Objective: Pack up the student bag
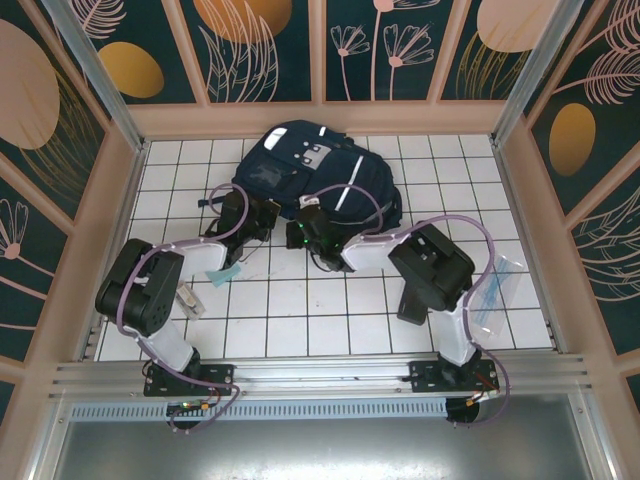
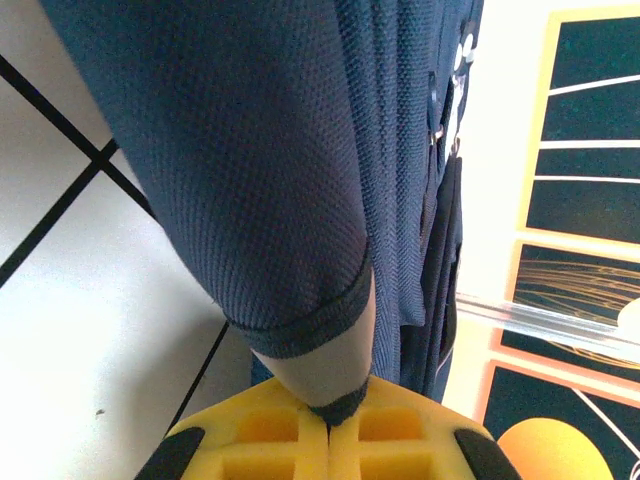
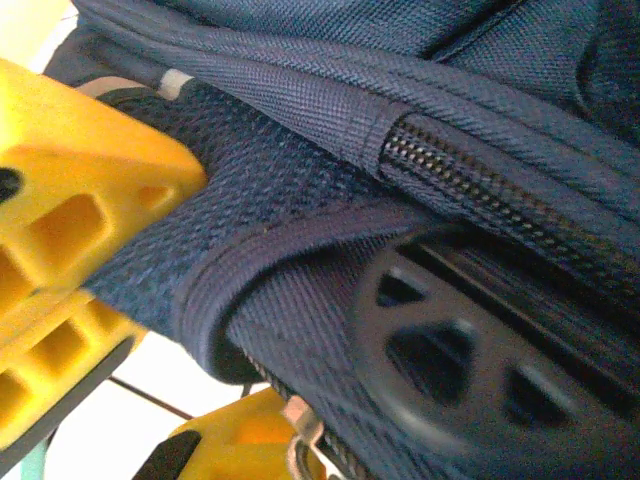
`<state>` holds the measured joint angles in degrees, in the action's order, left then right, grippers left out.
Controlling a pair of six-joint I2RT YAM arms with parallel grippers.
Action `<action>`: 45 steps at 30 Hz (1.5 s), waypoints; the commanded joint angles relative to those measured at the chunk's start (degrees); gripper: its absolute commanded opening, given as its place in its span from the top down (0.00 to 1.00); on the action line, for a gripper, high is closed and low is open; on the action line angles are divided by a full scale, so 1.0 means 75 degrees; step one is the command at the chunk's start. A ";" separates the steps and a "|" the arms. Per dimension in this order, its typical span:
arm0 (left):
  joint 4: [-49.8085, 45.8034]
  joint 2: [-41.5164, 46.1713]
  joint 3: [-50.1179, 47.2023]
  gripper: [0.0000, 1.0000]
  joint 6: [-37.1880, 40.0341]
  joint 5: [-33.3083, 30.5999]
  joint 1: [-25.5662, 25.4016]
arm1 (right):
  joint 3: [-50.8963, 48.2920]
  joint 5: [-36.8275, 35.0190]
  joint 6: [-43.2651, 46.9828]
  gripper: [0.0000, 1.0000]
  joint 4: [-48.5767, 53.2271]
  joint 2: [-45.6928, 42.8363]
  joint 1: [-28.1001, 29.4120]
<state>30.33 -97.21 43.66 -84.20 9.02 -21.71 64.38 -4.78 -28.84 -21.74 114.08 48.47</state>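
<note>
1. White square tiles with dark grout lines make up the tabletop point(image 1: 300, 320), flat and glossy, walled in by pale pink framing and navy panels printed with leaves.
2. Navy woven fabric makes up the student bag point(image 1: 320, 170), a soft, rounded shape lying flat at the far middle of the tabletop. Its front pocket faces up, showing grey-white patches and curved white stripes. Its long axis runs on a slant from far left to near right. I cannot tell from here which end is the top. Dark straps trail off its left side.
3. Left hand point(image 2: 328, 415): blocky yellow plastic fingers point(image 2: 270, 440) with square hollows are pressed together on a fold of fine-knit navy cloth with a bound hem. A pale lining shows just inside the fold. This is at the bag's near-left edge.
4. Right hand point(image 3: 110, 290): the same ribbed yellow plastic, clamped on a flap of coarse mesh-backed navy cloth with a stitched border, at the bag's near edge.
5. Clear plastic sleeve point(image 1: 498, 290): flat and rectangular, with something blue inside. It lies by the right wall, well apart from the bag.
6. Black round plastic piece point(image 3: 450, 350): disc-shaped with three cut-outs, blurred, resting against the cloth.
7. Dark zip point(image 3: 480, 180): fine metal-looking teeth between two heavy ribbed seams.
</note>
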 commanded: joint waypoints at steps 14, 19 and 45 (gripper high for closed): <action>0.0007 -0.0653 0.0804 1.00 0.0943 -0.0238 0.0510 | -0.0462 0.3983 -0.0077 1.00 0.3136 -0.0930 -0.1420; -0.0298 -0.0709 0.1002 1.00 0.1405 -0.0175 0.0762 | -0.0300 0.3627 0.0669 1.00 0.4454 -0.1155 -0.1740; -0.2749 -0.0876 0.2618 0.34 0.3436 0.0671 0.1221 | 0.2350 0.5516 0.0027 1.00 0.3202 0.0203 -0.0975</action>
<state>12.53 -109.60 66.22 -60.01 11.27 -11.81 76.03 31.03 -25.28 11.99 113.38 39.99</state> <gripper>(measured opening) 0.657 0.077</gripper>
